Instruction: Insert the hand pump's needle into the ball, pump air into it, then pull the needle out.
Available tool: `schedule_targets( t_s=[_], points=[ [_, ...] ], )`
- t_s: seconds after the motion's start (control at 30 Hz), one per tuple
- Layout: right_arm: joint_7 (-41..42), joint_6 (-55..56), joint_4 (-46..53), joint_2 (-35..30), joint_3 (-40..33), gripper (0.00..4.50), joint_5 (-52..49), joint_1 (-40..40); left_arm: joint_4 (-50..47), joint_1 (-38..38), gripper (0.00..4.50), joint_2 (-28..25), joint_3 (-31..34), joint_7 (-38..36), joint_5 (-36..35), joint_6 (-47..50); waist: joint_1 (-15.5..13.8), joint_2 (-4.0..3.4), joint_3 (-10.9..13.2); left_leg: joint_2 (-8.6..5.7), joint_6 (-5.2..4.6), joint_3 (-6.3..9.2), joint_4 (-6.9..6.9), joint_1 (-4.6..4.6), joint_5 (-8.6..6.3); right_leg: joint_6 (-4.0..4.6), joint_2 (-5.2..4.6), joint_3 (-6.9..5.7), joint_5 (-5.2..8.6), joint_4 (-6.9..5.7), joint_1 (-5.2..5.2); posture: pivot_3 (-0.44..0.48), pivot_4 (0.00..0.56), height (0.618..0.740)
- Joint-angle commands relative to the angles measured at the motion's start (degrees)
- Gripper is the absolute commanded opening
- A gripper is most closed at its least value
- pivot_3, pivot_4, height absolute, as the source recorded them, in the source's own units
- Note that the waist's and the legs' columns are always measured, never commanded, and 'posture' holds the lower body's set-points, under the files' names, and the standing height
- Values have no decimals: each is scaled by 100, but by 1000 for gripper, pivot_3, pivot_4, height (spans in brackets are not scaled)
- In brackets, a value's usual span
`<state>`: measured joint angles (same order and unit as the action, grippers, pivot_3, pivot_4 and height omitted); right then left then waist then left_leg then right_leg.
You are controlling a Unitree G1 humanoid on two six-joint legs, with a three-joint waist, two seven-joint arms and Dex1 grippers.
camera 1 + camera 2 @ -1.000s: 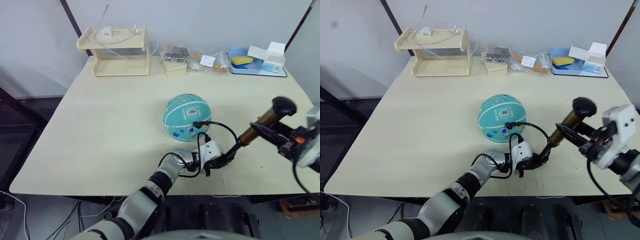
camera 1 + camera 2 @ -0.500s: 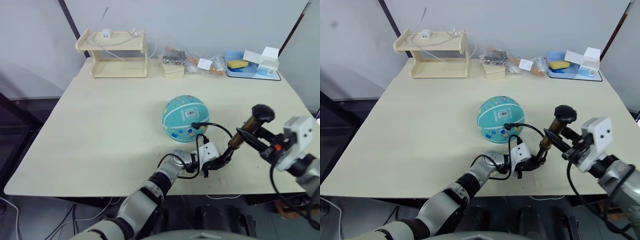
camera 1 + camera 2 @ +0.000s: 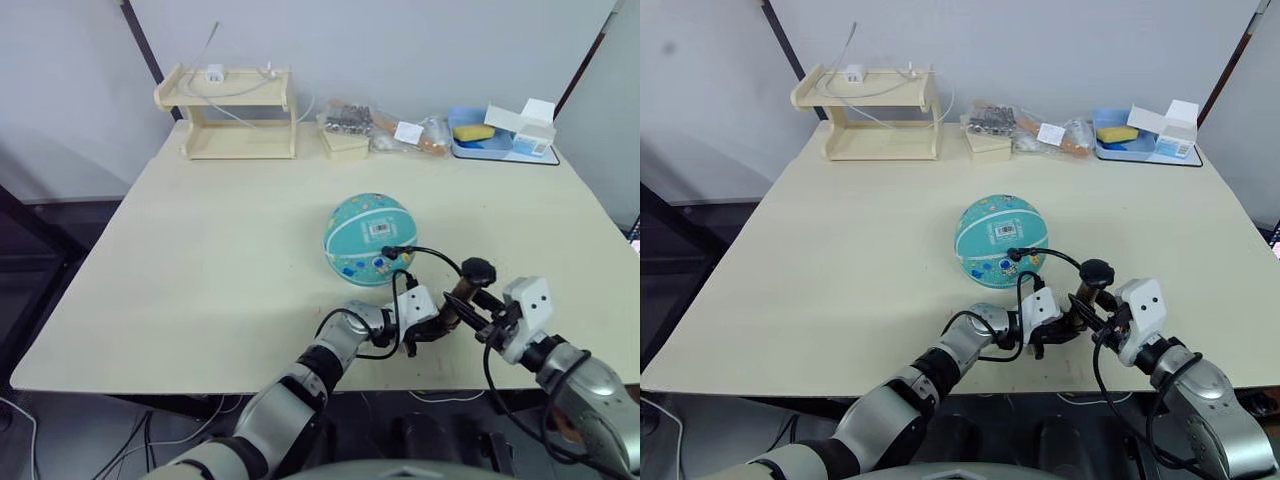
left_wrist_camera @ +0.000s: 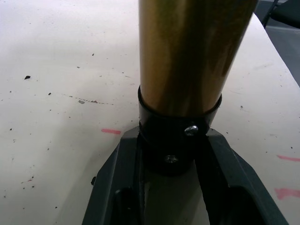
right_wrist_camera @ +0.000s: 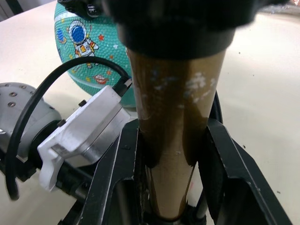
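Blue tray in the far right corner of the table has a yellow sponge in it plus a white box. Next to it along the far edge are some clear bags, and a wooden shelf rack with a white cable draped on it sits toward the far left. Plain pale wall behind.

The ball is about mid-table, a bit toward the near edge. The hand pump stands just beside it near the near edge. Left gripper is clamped on the black bottom cap, right gripper is clamped on the brass barrel. The hose loops up to the ball's near side; the needle itself is too small to make out.
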<state>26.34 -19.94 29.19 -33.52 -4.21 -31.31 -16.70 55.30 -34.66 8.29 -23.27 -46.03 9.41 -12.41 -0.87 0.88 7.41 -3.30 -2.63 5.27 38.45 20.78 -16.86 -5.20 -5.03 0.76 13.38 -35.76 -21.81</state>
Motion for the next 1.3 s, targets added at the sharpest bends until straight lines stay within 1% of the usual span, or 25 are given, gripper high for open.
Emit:
schedule_targets(
  t_s=[0.03,0.1,0.17,0.23,0.3,0.4,0.5,0.57,0.63,0.73,0.8,0.87,0.93,1.03,1.13,1.23,1.3],
  points=[
    [-53,-536,970,-346,-995,975,-806,-62,314,80,1032,24,-79,22,130,130,-21,-31,35,-4,0,0,0,7,0,0,-3,1,0,0,-5,0,150,740],
    [-196,-845,1404,-580,-1590,975,-1418,65,388,47,1032,16,-140,90,194,132,-20,-51,52,-14,-1,1,0,21,1,15,-12,4,-10,0,-18,0,150,740],
    [-391,-1132,1688,-842,-2162,975,-2129,234,460,18,1032,8,-186,147,237,142,-21,-55,69,-16,-2,0,1,38,1,21,-13,5,-15,-1,-33,0,150,740],
    [-561,-1387,1850,-1243,-2811,975,-2897,374,519,-3,1032,-11,-245,198,293,119,-24,-52,78,-16,-2,1,3,52,1,20,-13,2,-15,-1,-43,0,150,740],
    [-735,-1592,1873,-1667,-3441,975,-3662,507,547,-13,1032,-24,-282,235,308,113,-22,-57,79,-17,-3,1,11,84,2,20,-13,1,-17,-5,-73,0,150,740],
    [-934,-1851,1755,-2191,-4152,975,-4528,653,591,-41,1032,-34,-323,282,313,110,-21,-48,95,-18,-4,-1,19,100,3,19,-12,2,-20,-9,-89,0,150,740],
    [-1100,-2102,1606,-2573,-4606,975,-5146,728,633,-68,1032,-39,-332,308,299,96,-26,-43,107,-18,-4,-1,19,103,3,20,-13,2,-20,-9,-90,0,150,740],
    [-1141,-2277,1576,-2628,-4450,975,-5129,661,639,-66,1032,-38,-334,308,284,81,-33,-37,110,-17,-4,1,19,106,3,20,-13,0,-20,-8,-90,0,150,740],
    [-1063,-2366,1603,-2563,-4054,975,-4777,560,645,-66,1032,-29,-339,316,275,73,-37,-36,112,-17,-6,-2,19,107,2,20,-14,2,-20,-8,-90,0,150,740],
    [-869,-2223,1431,-2022,-3009,975,-3815,331,621,-52,1032,-10,-335,304,229,50,-39,-10,106,-17,-6,-1,17,101,2,20,-12,-1,-20,-8,-89,0,150,740],
    [-624,-1933,1224,-1697,-2197,975,-2918,152,592,-61,1032,-19,-300,284,185,38,-28,9,94,-17,-6,0,17,98,2,20,-10,0,-19,-8,-87,0,150,740],
    [-435,-1691,1083,-1466,-1748,975,-2385,62,582,-72,1032,-25,-276,274,168,41,-15,21,82,-17,-6,-3,21,91,2,19,-10,2,-19,-8,-80,0,150,740],
    [-279,-1397,802,-1206,-1171,975,-1821,-33,560,-67,1032,-31,-224,264,128,53,-3,62,45,-17,-5,-2,21,85,2,18,-8,1,-20,-8,-75,0,150,740],
    [-52,-913,122,-718,-221,975,-909,-93,500,-32,1032,-35,-187,252,112,71,7,90,12,-9,-3,0,20,63,2,16,-1,-1,-17,-8,-61,0,150,740],
    [84,-622,-403,-332,273,975,-400,-24,466,-28,1032,-39,-154,234,111,95,20,105,-2,-1,-1,-2,4,-16,-2,-5,-2,-1,0,2,11,0,150,740],
    [245,-340,-999,-67,693,975,133,41,421,-31,1032,-43,-120,212,114,119,22,111,-17,11,0,-1,0,-22,-2,-4,3,-3,0,3,14,0,150,740],
    [312,-222,-1285,73,801,975,342,77,387,-28,1032,-41,-100,205,108,112,20,94,-28,13,1,-1,-1,-23,-1,-3,5,-5,0,3,14,0,150,740]
  ],
)
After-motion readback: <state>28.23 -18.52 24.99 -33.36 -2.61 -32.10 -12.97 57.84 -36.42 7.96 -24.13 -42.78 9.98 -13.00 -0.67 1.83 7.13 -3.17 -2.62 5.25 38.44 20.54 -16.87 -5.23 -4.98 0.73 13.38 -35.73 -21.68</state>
